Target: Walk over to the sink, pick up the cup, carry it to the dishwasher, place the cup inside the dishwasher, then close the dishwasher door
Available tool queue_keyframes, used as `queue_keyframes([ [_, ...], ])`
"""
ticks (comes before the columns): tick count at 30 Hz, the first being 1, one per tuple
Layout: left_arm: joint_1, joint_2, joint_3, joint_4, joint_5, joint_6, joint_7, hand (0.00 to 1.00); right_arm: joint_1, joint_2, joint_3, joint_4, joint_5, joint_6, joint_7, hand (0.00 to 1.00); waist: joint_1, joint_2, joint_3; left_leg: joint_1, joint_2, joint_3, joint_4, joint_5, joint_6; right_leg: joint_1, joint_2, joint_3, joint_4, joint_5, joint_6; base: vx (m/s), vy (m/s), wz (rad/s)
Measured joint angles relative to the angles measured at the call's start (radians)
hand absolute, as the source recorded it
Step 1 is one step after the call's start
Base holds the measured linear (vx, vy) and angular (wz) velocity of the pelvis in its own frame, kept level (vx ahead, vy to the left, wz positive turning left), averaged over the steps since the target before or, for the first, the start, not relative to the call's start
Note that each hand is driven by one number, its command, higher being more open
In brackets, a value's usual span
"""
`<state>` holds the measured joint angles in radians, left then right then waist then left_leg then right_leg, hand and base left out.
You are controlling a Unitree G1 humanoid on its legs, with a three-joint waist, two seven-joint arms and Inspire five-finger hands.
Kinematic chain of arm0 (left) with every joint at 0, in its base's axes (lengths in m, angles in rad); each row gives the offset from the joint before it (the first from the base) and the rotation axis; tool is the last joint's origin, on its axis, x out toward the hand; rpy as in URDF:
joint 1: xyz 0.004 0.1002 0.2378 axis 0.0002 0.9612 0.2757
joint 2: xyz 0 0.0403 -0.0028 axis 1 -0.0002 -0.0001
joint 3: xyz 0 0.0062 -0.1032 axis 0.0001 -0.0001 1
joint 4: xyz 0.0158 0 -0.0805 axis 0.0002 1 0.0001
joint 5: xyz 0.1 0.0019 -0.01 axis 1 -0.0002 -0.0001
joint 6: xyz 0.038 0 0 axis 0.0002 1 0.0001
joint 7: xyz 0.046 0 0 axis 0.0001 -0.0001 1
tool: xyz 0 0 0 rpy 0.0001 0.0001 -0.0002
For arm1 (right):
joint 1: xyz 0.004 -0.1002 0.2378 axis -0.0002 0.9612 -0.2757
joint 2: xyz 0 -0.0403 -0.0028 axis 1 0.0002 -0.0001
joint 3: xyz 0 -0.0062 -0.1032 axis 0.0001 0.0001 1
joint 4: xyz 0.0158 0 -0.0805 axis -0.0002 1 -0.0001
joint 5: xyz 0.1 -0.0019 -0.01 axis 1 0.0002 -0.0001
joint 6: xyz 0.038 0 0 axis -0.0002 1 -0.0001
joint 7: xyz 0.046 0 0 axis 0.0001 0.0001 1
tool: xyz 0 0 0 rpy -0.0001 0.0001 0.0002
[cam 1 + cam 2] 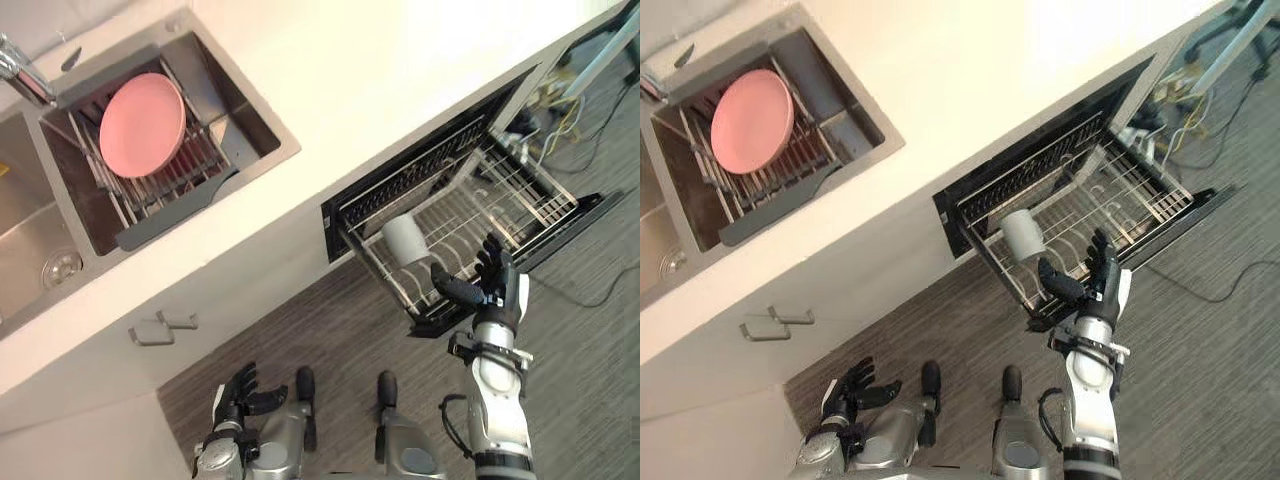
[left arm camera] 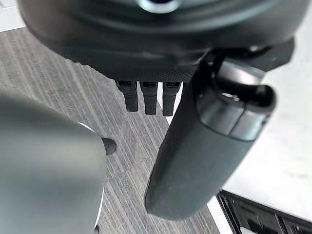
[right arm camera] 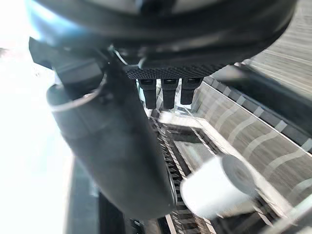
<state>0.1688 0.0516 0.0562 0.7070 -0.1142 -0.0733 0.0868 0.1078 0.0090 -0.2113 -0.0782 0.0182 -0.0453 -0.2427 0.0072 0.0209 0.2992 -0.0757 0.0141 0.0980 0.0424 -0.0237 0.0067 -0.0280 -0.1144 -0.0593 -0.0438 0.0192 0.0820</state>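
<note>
The cup (image 1: 405,238), pale and cylindrical, sits inside the pulled-out wire rack (image 1: 500,190) of the dishwasher (image 1: 345,215), right of centre in the head views and toward the rack's left end. In the right wrist view it seems to lean among the wires rather than stand square, and whether its mouth faces up or down cannot be told. Nothing grips it. The right hand (image 1: 490,285) hovers just below and to the right of it in the frame, by the rack's front edge, with fingers straight and spread, thumb out, and nothing in its grasp. The placing therefore looks done, and closing the door appears to be the step in hand.

The door (image 1: 570,228) stands upright at the rack's front as a dark edge running toward the right of the frame. To close it well, the robot would probably need to push the rack fully home, keeping its fingers off the cup so that it does not tip. It could get flat fingers against the door's outer face and push it and the rack in together steadily until it shuts.

The left hand (image 1: 238,393) hangs at lower left, its fingers loose and empty. At upper left the sink (image 1: 250,110) holds a pink plate (image 1: 142,124) on a drying rack.
</note>
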Motion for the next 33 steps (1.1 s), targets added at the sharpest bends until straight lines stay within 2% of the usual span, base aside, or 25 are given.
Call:
queue_keyframes([
  [14,0.01,-0.007,0.03,0.093,0.024,0.006,0.001,0.9,0.107,0.034,0.015,-0.135,0.0,-0.032,0.127,0.9,-0.011,-0.013,-0.126,0.062,0.002,0.0,-0.007,-0.011,-0.006,0.063,0.002,-0.003,-0.016,-0.005,0.001,0.0,-0.003,-0.01],
  [18,0.009,-0.007,0.03,0.107,0.036,0.007,0.001,0.9,0.107,0.032,0.022,-0.166,-0.002,-0.038,0.137,0.9,-0.014,-0.012,-0.141,0.071,0.0,-0.01,-0.006,-0.01,-0.005,0.078,0.0,-0.015,-0.017,-0.007,0.002,-0.01,-0.001,0.09],
  [23,0.009,-0.007,0.035,0.118,0.036,0.006,0.001,0.9,0.106,0.029,0.022,-0.188,-0.006,-0.046,0.129,0.9,-0.015,-0.015,-0.155,0.063,-0.02,-0.084,0.005,-0.007,-0.001,0.115,-0.011,-0.092,-0.015,-0.026,0.006,-0.01,-0.01,0.45],
  [26,0.006,-0.009,0.038,0.116,0.036,0.004,0.002,0.9,0.092,0.024,0.024,-0.251,-0.023,-0.05,0.116,0.9,-0.011,-0.013,-0.159,-0.005,-0.033,-0.165,0.067,-0.011,-0.002,0.123,-0.018,-0.186,-0.008,-0.036,0.008,-0.01,-0.025,0.9],
  [27,0.0,-0.014,0.055,0.116,0.036,0.003,0.002,0.9,0.065,0.011,0.026,-0.255,-0.032,-0.06,0.108,0.9,0.003,-0.013,-0.159,-0.036,-0.035,-0.18,0.096,-0.016,-0.003,0.12,-0.021,-0.216,-0.005,-0.036,0.007,-0.05,0.01,0.71],
  [29,-0.007,-0.014,0.058,0.118,0.036,0.003,0.003,0.9,0.01,-0.018,0.03,-0.255,-0.054,-0.062,0.101,0.9,0.011,-0.012,-0.16,-0.076,-0.033,-0.129,0.122,-0.03,0.002,0.123,-0.025,-0.262,-0.003,-0.037,0.006,-0.09,0.012,0.71],
  [30,-0.009,-0.014,0.062,0.122,0.036,0.002,0.001,0.9,-0.018,-0.033,0.035,-0.255,-0.064,-0.064,0.096,0.9,0.012,-0.008,-0.162,-0.09,0.019,0.017,0.134,-0.054,0.039,0.134,-0.024,-0.3,-0.004,-0.039,0.008,-0.1,-0.011,0.9],
  [31,-0.01,-0.015,0.067,0.124,0.035,0.002,0.003,0.9,-0.038,-0.056,0.037,-0.255,-0.075,-0.067,0.082,0.9,0.01,-0.009,-0.163,-0.089,0.058,0.139,0.15,-0.055,0.037,0.15,-0.033,-0.341,-0.002,-0.047,0.017,-0.08,-0.004,0.94],
  [33,-0.009,-0.022,0.067,0.124,0.035,0.001,0.005,0.9,-0.066,-0.1,0.04,-0.253,-0.113,-0.068,0.069,0.9,0.011,0.002,-0.168,-0.099,0.081,0.202,0.176,-0.052,0.035,0.155,-0.046,-0.378,0.02,-0.065,0.034,-0.02,0.046,0.67],
])
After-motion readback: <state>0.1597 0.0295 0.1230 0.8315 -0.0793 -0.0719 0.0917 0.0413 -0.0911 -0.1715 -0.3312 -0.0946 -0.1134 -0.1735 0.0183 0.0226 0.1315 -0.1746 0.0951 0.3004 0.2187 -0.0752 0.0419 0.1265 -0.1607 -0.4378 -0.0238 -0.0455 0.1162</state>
